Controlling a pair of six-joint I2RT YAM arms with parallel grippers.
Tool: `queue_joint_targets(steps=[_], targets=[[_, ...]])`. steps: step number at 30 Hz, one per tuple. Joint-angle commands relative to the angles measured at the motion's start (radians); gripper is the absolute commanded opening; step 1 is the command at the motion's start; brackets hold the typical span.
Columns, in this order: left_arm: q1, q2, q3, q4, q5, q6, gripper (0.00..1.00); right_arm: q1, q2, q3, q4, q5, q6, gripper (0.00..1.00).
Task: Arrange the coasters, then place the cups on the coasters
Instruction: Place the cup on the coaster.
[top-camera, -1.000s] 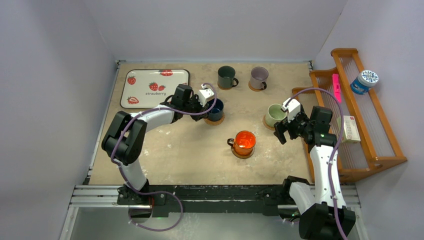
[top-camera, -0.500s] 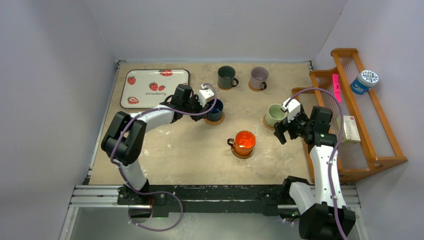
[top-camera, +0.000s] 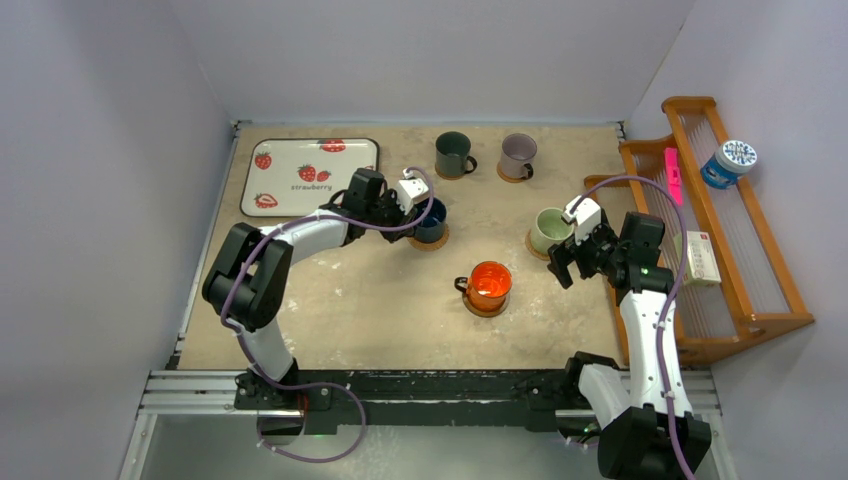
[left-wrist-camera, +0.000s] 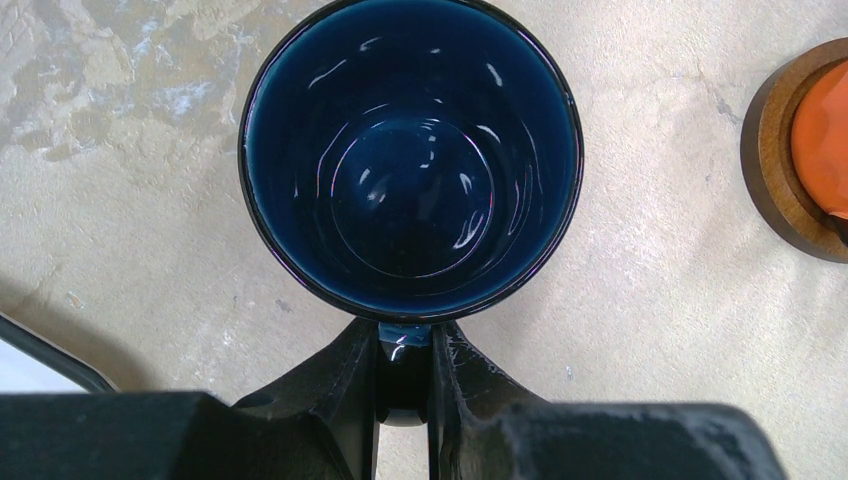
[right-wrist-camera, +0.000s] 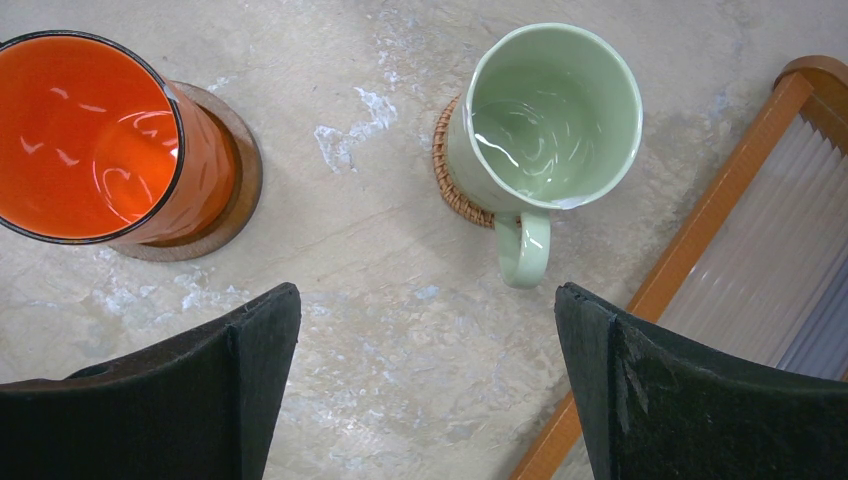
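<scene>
Nothing has moved. Right gripper (right-wrist-camera: 428, 292) hangs spread, empty, at the green cup's (right-wrist-camera: 555, 110) 5 o'clock. Farther, at the orange cup's (top-camera: 490, 283) 10 o'clock, left gripper (left-wrist-camera: 404, 338) pinches the navy cup (left-wrist-camera: 410, 160) by its handle (left-wrist-camera: 404, 355) over its coaster (top-camera: 433, 244). Likely the last placement; next, release cleanly.

We've got three views here. The top cam sits high up behind the arms (top-camera: 290, 240) and looks down on the whole table (top-camera: 380, 300), far enough back to catch the rack (top-camera: 690, 104) on the right too. The left wrist cam points straight down from really close, so the navy cup (left-wrist-camera: 410, 160) fills most of the view, with the left fingers (left-wrist-camera: 340, 390) at the bottom edge. The right wrist cam faces down from a bit higher, over the green cup (right-wrist-camera: 545, 120) and orange cup (right-wrist-camera: 90, 140), with the right fingers (right-wrist-camera: 200, 390) along the bottom. Both wrist views share the orange cup, and we see all five cups from the top.
</scene>
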Motion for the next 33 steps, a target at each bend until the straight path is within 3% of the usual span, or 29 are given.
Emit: queue_joint_targets(steps=[1,13,14,15,17,33], targets=[[-0.001,-0.039,0.028,-0.031,0.022,0.019,0.0,-0.002,-0.007,-0.006,0.003,-0.013,-0.011,0.99],[-0.001,-0.044,0.029,-0.039,0.03,0.026,0.0,-0.003,-0.011,-0.006,0.002,-0.013,-0.011,0.99],[-0.001,-0.042,0.029,-0.041,0.032,0.027,0.39,-0.002,-0.01,-0.006,0.002,-0.012,-0.011,0.99],[-0.001,-0.043,0.029,-0.041,0.032,0.027,0.63,-0.002,-0.009,-0.006,0.002,-0.013,-0.011,0.99],[-0.001,-0.042,0.029,-0.04,0.032,0.027,0.76,-0.002,-0.009,-0.006,0.002,-0.013,-0.011,0.99],[-0.001,-0.088,0.029,-0.062,0.086,0.052,0.88,-0.002,-0.014,-0.005,0.0,-0.013,-0.013,0.99]])
